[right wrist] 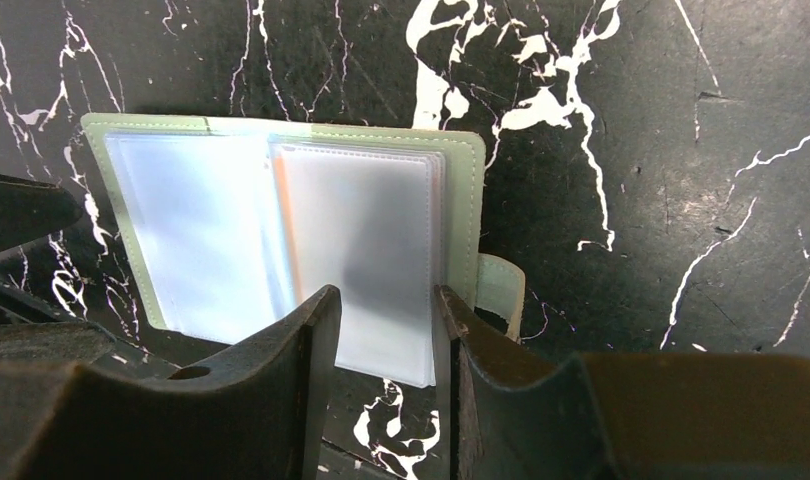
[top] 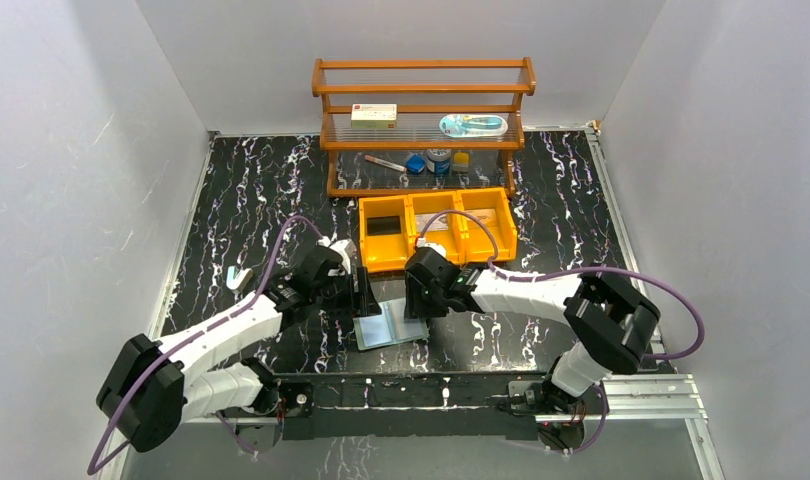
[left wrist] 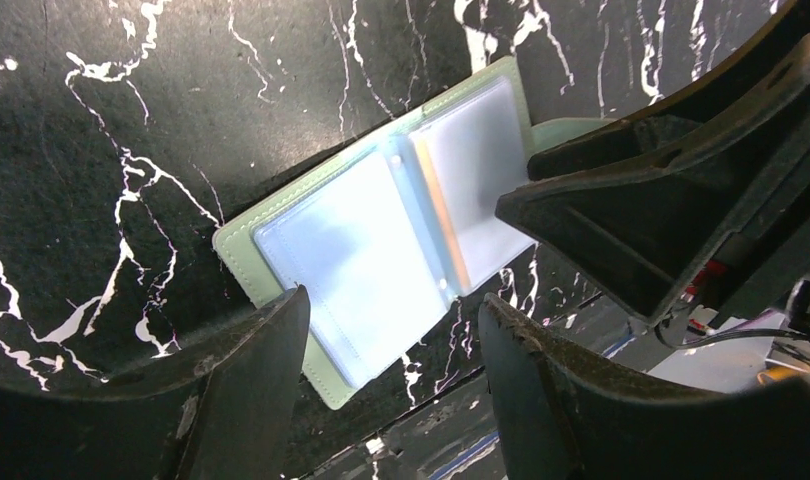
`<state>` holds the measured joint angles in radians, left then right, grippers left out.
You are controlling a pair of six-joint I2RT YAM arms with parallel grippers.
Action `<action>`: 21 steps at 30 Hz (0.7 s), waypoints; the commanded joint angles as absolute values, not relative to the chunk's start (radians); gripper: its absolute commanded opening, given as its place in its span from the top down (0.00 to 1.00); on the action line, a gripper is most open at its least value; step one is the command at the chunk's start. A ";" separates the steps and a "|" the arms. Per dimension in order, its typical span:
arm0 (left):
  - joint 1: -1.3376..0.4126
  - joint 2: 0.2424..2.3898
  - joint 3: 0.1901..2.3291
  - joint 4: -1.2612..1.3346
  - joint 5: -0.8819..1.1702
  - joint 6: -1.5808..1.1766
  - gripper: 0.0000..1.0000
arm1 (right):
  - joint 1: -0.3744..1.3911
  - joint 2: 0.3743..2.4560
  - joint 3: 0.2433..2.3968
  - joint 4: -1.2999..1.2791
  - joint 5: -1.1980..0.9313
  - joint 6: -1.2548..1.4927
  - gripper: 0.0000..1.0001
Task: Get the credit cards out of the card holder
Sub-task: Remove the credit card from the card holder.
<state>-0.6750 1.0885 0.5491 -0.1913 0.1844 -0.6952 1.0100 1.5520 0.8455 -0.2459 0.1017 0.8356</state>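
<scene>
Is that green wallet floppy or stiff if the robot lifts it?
Probably floppy: the card holder lies open, its thin clear sleeves fanning loosely. Being flat, it likely won't roll, but might slide on the glossy table.

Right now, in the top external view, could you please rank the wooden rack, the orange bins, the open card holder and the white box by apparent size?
1. wooden rack
2. orange bins
3. card holder, partly covered
4. white box, though it sits farther from the camera
</scene>
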 commanded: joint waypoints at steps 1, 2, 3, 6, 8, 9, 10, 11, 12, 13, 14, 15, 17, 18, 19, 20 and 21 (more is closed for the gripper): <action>-0.669 1.106 0.559 -0.234 0.222 -0.669 0.39 | 1.014 1.559 0.890 -0.258 0.107 0.846 0.55; -0.669 1.108 0.555 -0.233 0.226 -0.671 0.39 | 1.014 1.559 0.892 -0.258 0.104 0.845 0.56; -0.668 1.112 0.552 -0.232 0.230 -0.675 0.40 | 1.014 1.557 0.891 -0.255 0.101 0.846 0.56; -0.669 1.126 0.543 -0.227 0.246 -0.678 0.42 | 1.014 1.550 0.887 -0.237 0.082 0.846 0.59; -0.669 1.136 0.534 -0.216 0.253 -0.679 0.44 | 1.014 1.544 0.886 -0.228 0.069 0.846 0.63; -0.669 1.142 0.528 -0.212 0.251 -0.680 0.44 | 1.014 1.538 0.883 -0.214 0.055 0.846 0.63; -0.668 1.149 0.521 -0.209 0.245 -0.682 0.45 | 1.013 1.532 0.877 -0.196 0.032 0.846 0.63; -0.669 1.157 0.517 -0.207 0.238 -0.685 0.46 | 1.013 1.526 0.871 -0.177 0.022 0.846 0.63; -0.669 1.163 0.514 -0.205 0.233 -0.686 0.47 | 1.014 1.524 0.870 -0.169 0.020 0.846 0.63; -0.669 1.170 0.513 -0.206 0.231 -0.686 0.48 | 1.013 1.522 0.871 -0.169 0.018 0.858 0.63; -0.669 1.175 0.514 -0.206 0.230 -0.686 0.49 | 1.013 1.519 0.871 -0.164 0.013 0.868 0.64; -0.668 1.176 0.515 -0.204 0.229 -0.687 0.49 | 1.014 1.518 0.869 -0.155 0.005 0.871 0.64; -0.669 1.176 0.515 -0.204 0.227 -0.689 0.49 | 1.014 1.515 0.870 -0.150 0.003 0.878 0.64; -0.669 1.175 0.516 -0.204 0.226 -0.688 0.50 | 1.014 1.512 0.869 -0.145 0.000 0.879 0.64; -0.669 1.174 0.517 -0.205 0.226 -0.687 0.50 | 1.014 1.510 0.868 -0.140 -0.003 0.882 0.64; -0.669 1.174 0.517 -0.207 0.225 -0.686 0.50 | 1.014 1.508 0.870 -0.142 -0.001 0.884 0.64; -0.669 1.173 0.517 -0.208 0.224 -0.684 0.50 | 1.014 1.505 0.872 -0.141 0.000 0.887 0.65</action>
